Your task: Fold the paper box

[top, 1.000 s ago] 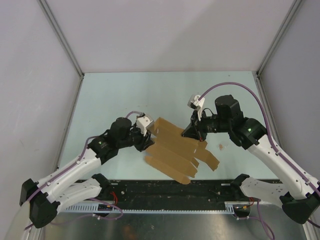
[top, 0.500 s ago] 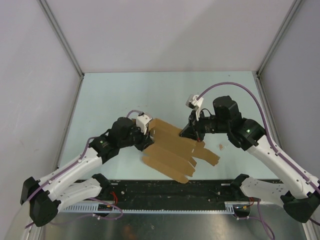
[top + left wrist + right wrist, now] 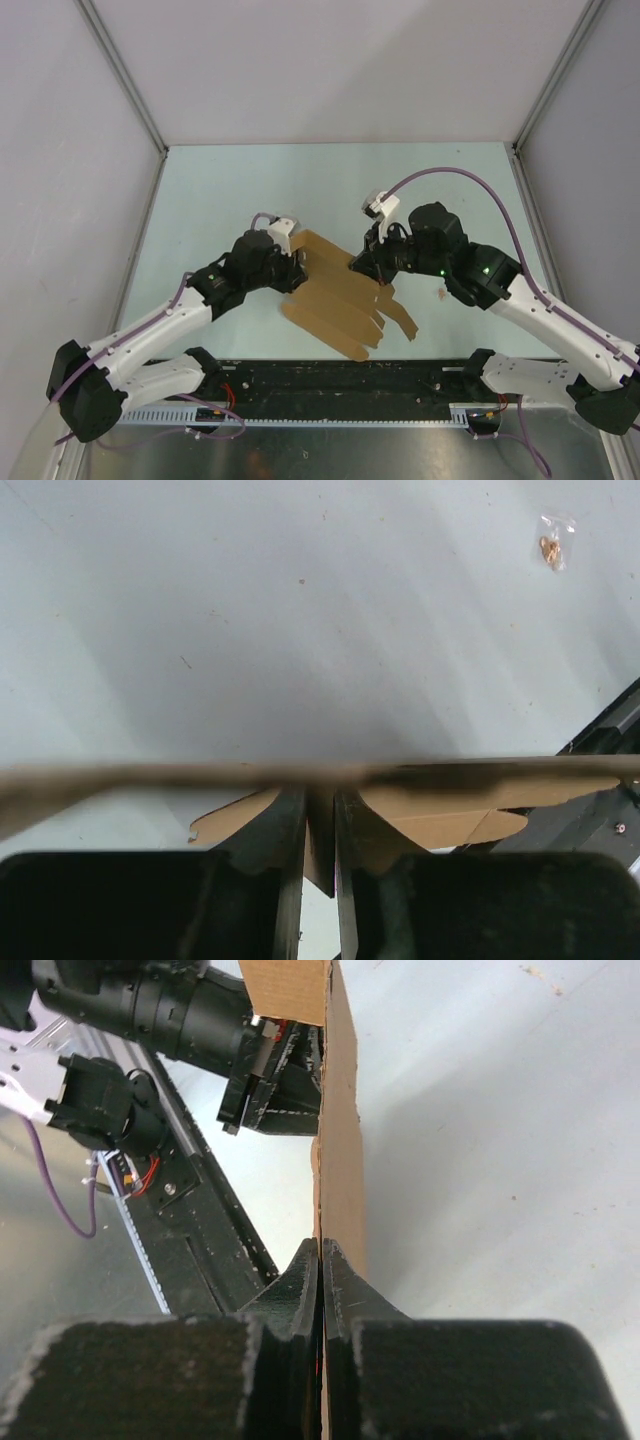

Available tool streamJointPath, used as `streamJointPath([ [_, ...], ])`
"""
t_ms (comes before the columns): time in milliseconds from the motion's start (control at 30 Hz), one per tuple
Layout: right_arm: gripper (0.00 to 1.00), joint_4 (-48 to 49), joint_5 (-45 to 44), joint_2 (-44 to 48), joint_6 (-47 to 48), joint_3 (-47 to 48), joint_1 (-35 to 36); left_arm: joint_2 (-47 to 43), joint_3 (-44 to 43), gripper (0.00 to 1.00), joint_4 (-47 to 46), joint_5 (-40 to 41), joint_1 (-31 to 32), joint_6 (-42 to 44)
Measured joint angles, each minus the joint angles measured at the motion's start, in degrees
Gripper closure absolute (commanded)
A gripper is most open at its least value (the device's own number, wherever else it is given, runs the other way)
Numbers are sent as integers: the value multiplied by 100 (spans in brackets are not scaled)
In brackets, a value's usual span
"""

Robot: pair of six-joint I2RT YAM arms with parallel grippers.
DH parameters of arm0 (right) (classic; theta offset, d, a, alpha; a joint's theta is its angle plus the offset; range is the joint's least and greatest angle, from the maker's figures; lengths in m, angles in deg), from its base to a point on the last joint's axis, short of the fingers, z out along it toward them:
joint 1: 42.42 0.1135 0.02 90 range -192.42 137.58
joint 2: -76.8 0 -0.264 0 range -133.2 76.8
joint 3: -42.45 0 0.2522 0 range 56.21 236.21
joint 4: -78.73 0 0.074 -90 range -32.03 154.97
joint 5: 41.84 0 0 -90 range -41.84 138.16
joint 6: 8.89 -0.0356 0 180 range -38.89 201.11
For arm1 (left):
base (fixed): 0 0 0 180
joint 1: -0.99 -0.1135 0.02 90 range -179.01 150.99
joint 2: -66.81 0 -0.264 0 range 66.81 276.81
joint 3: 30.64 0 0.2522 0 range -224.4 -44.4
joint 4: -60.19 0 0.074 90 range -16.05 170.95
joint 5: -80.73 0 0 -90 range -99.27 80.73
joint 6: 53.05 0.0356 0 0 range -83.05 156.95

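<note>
While both of my arms reach in over the pale table [image 3: 250, 190], the paper box [image 3: 345, 300], a flat brown sheet with flaps, sits between them near the front edge. My left gripper [image 3: 320, 815] has narrow jaws closed on a flap at the sheet's left side, and my right gripper [image 3: 320, 1252] is pinched tight on its far right edge. A small clear bag [image 3: 551, 548] lies on the table, apart from the sheet.

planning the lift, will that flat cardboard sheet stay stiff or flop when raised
Probably light: the paper box looks sliver-thin edge-on in the right wrist view. Likely floppy at its creases; flaps may sag. Pinched at one edge by the right gripper, it might pivot.
</note>
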Motion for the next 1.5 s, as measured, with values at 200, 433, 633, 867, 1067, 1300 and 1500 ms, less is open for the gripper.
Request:
streamJointPath([
  [200, 99, 107, -581, -52, -212, 9, 208, -55, 0, 71, 7, 330, 0, -428],
  [433, 100, 243, -1364, -175, -358, 13, 629, -33, -33, 69, 22, 538, 0, -848],
  [633, 100, 249, -1923, -192, -389, 15, 874, 107, -125, 74, 20, 616, 0, -1036],
  [867, 99, 262, -2275, -258, -398, 15, 1064, 219, -138, 77, 26, 621, 0, -1104],
  [1067, 99, 293, -2597, -319, -391, 15, 1241, 240, -138, 74, 42, 660, 0, -1156],
  [1300, 99, 332, -3303, -389, -358, 15, 1709, 310, -149, 72, 44, 715, 7, -1241],
  [1500, 99, 385, -3821, -415, -299, 15, 1954, 450, -286, 69, 92, 774, 39, -1239],
])
